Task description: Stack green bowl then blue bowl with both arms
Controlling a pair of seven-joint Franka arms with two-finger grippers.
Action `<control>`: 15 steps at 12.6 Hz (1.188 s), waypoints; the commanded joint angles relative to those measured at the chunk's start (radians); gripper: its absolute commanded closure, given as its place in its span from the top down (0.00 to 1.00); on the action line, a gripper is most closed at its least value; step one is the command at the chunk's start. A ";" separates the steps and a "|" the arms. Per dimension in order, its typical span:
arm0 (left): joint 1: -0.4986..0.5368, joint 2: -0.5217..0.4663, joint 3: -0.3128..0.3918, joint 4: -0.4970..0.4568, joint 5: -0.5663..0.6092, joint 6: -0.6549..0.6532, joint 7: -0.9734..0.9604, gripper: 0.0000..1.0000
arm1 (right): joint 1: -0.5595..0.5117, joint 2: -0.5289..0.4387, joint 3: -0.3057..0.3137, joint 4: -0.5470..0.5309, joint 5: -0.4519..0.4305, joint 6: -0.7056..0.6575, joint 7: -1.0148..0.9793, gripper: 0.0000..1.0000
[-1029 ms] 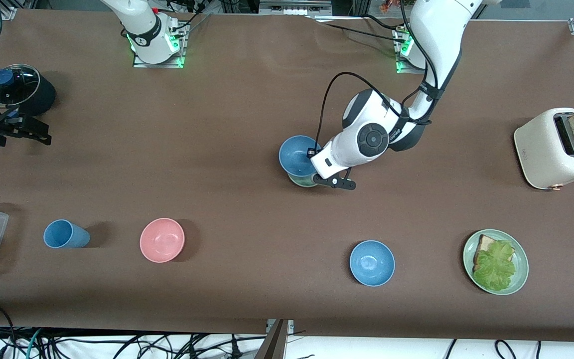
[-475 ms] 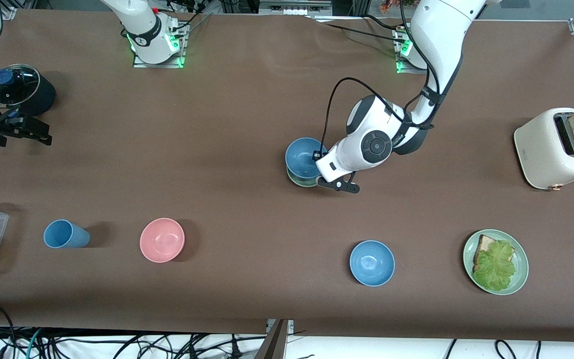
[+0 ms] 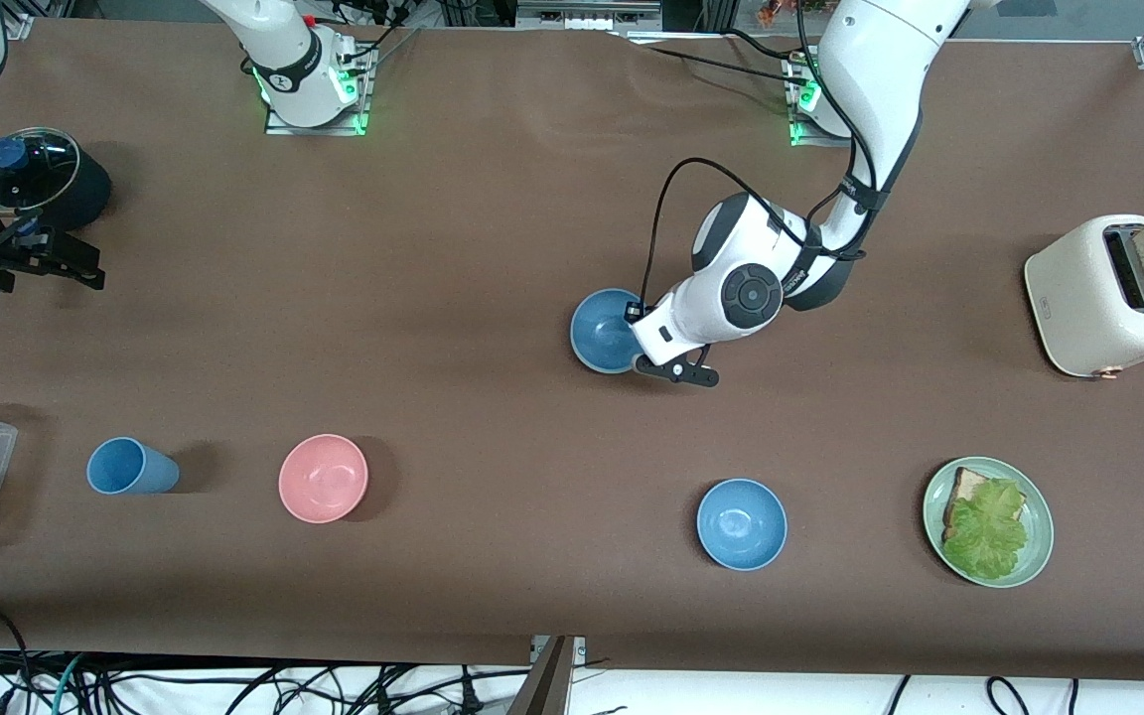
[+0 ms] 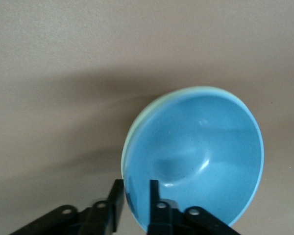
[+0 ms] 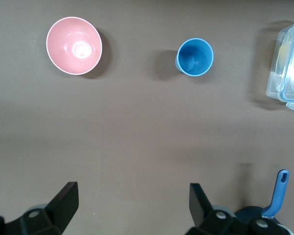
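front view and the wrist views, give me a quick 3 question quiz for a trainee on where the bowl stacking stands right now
1. True or false: the blue bowl sits nested in the green bowl.
2. Multiple choice: the left tool is A) open above the toaster B) letting go of the blue bowl's rim C) shut on the pink bowl.
3. Fill in: the right tool is ___, waiting near the black pot at the right arm's end of the table.

Key
1. True; in the left wrist view only a thin green edge shows around the blue bowl.
2. B; one finger is inside the rim, one outside.
3. Open; its fingers stand wide apart with nothing between them.
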 commanded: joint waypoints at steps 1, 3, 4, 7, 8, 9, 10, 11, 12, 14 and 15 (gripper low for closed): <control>0.004 0.006 0.002 0.007 -0.007 0.027 0.029 0.51 | 0.000 0.013 0.002 0.030 -0.003 -0.020 0.010 1.00; 0.004 -0.012 0.014 0.007 -0.007 0.024 0.033 0.71 | 0.000 0.013 0.002 0.030 -0.001 -0.020 0.012 1.00; 0.012 -0.036 0.023 0.004 -0.006 0.016 0.035 1.00 | 0.000 0.013 0.002 0.030 0.000 -0.020 0.013 1.00; 0.123 -0.145 0.023 -0.006 -0.006 -0.068 0.032 1.00 | -0.002 0.013 0.001 0.030 0.008 -0.020 0.012 1.00; 0.162 -0.200 0.023 -0.020 -0.006 -0.115 0.030 1.00 | -0.002 0.013 0.001 0.030 0.008 -0.020 0.012 1.00; 0.202 -0.248 0.025 -0.041 -0.006 -0.145 0.030 1.00 | -0.001 0.013 0.001 0.031 0.008 -0.020 0.012 1.00; 0.240 -0.295 0.025 -0.055 -0.004 -0.168 0.030 1.00 | -0.002 0.013 0.001 0.030 0.008 -0.020 0.010 1.00; 0.277 -0.338 0.025 -0.060 0.000 -0.223 0.029 1.00 | -0.002 0.013 0.001 0.030 0.008 -0.020 0.010 1.00; 0.294 -0.384 0.028 -0.059 0.050 -0.299 0.029 1.00 | -0.002 0.013 0.001 0.031 0.006 -0.020 0.012 1.00; 0.303 -0.487 0.026 -0.055 0.264 -0.416 0.033 1.00 | 0.000 0.013 0.002 0.031 0.006 -0.020 0.010 1.00; 0.303 -0.533 0.026 -0.049 0.341 -0.462 0.035 1.00 | 0.000 0.013 0.001 0.030 0.006 -0.020 0.010 1.00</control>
